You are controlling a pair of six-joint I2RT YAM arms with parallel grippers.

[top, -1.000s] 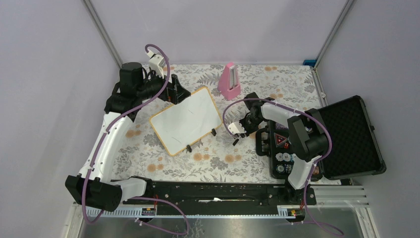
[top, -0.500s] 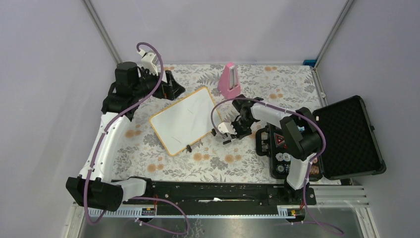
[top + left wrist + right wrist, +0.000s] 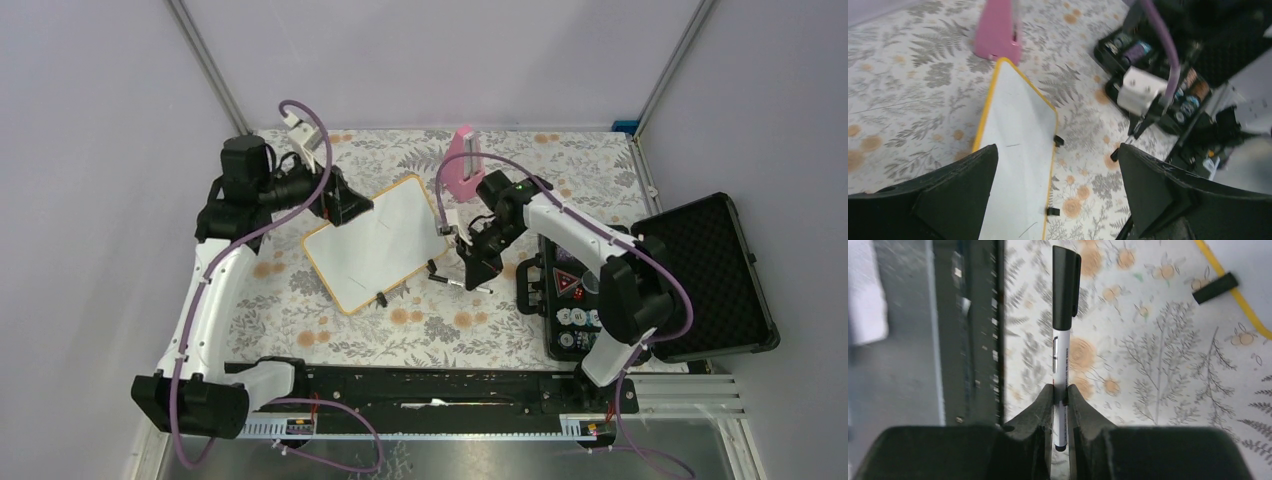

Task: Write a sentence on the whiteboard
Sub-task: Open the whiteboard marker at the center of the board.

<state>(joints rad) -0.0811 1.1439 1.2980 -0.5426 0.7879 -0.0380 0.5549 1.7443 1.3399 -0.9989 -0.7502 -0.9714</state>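
Observation:
The whiteboard (image 3: 375, 243), white with a thin orange rim and two black feet, lies tilted on the flowered table cover; its face (image 3: 1018, 150) carries only faint strokes, and no sentence shows on it. My left gripper (image 3: 345, 205) hovers open over the middle of the board's far edge, its fingers (image 3: 948, 195) wide apart with nothing between them. My right gripper (image 3: 473, 270) hangs just right of the board's right edge, shut on a white marker (image 3: 1062, 355) whose black cap (image 3: 1066, 285) is on. The board's corner (image 3: 1248, 260) and one foot (image 3: 1215, 287) show in the right wrist view.
A pink stand (image 3: 463, 160) stands behind the board. An open black case (image 3: 700, 280) with small items in its tray (image 3: 568, 305) lies at the right. The black rail (image 3: 430, 380) runs along the near edge.
My right gripper has shut on the marker and turned with it beside the board's right edge. My left arm has hardly moved, its gripper still open over the board's far edge.

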